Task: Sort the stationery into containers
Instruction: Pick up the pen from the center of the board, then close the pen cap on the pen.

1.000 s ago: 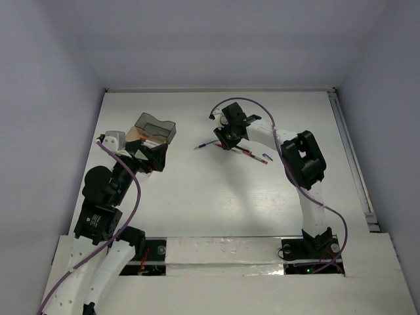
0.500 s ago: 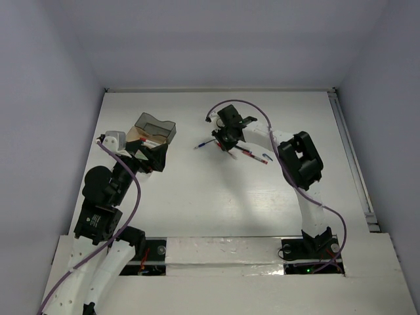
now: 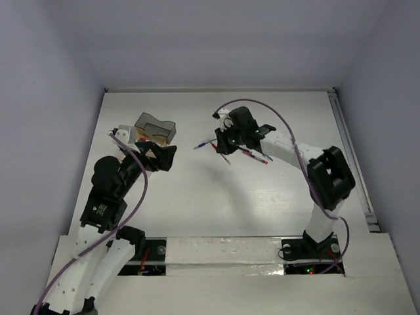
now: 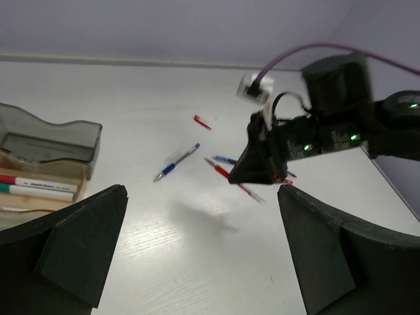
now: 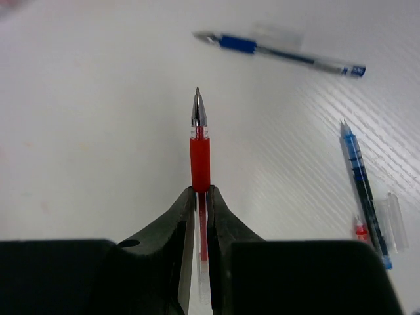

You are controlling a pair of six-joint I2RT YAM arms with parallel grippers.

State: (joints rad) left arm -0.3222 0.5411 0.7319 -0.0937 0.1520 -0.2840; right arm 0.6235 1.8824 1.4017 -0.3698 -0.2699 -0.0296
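Note:
My right gripper [image 5: 201, 191] is shut on a red pen [image 5: 200, 157], whose metal tip sticks out ahead of the fingers. From above, that gripper [image 3: 223, 146] hangs over the middle of the table with the pen [image 3: 225, 157] angled below it. My left gripper [image 4: 203, 262] stands open with nothing in it, close to the containers [image 3: 155, 126]. A smoky grey tray [image 4: 46, 138] stands at the back, and a tan-brown tray [image 4: 82, 174] beside it holds red- and green-capped markers [image 4: 39, 187]. A blue pen [image 4: 176, 162] lies between the two grippers.
More stationery lies loose on the white table: a blue pen [image 5: 282, 54], a second blue pen [image 5: 361, 184], red pens [image 3: 252, 155] to the right of the right gripper, and a small red piece [image 4: 202, 122]. Purple cables arc over both arms.
The right gripper has shut on the red pen and lifted it off the table while its elbow swung right. The left gripper has shifted a little right, still open.

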